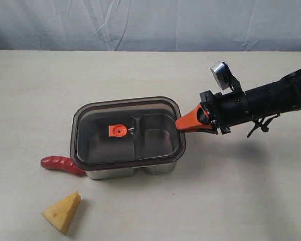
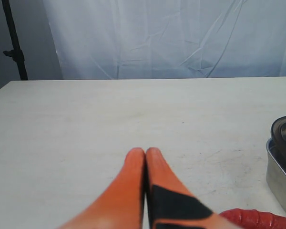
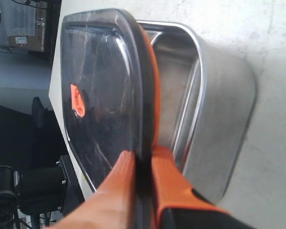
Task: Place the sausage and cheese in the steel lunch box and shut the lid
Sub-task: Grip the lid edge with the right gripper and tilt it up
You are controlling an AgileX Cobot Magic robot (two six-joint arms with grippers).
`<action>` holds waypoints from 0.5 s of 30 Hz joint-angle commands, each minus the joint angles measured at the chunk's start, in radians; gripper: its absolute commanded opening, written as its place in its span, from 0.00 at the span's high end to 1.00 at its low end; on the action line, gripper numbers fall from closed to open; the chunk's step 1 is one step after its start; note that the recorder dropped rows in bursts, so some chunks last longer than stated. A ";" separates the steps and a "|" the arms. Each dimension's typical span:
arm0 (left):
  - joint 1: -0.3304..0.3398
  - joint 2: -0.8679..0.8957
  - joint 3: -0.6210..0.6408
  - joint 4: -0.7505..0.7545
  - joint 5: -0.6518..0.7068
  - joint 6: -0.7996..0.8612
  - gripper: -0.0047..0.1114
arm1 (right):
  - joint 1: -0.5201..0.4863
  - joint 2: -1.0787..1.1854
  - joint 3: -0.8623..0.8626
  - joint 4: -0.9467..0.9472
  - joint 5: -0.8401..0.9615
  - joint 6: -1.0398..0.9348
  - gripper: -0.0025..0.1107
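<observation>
Lid (image 1: 128, 131) over lunch box (image 1: 115, 173), sausage (image 1: 61, 164) beside it.

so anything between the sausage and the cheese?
Nothing. In the exterior view the sausage lies against the box side and the cheese sits nearer the camera; only bare table lies between them.

Pale beige table (image 1: 50, 90), wrinkled white curtain (image 1: 140, 22) behind it

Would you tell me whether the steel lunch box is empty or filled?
Empty: through the lid both compartments of the steel lunch box look bare; the sausage and the cheese lie outside on the table.
</observation>
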 commanded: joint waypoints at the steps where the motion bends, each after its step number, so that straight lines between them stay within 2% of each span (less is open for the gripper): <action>1: -0.003 -0.005 0.004 0.000 -0.015 0.000 0.96 | 0.001 -0.024 0.004 -0.015 0.002 -0.016 0.99; 9: -0.003 -0.005 0.004 0.000 -0.015 0.000 0.96 | 0.001 -0.043 0.004 0.015 0.031 -0.016 0.99; 15: -0.003 -0.005 0.004 0.000 -0.015 0.000 0.96 | 0.001 -0.048 0.004 0.105 0.051 -0.035 0.99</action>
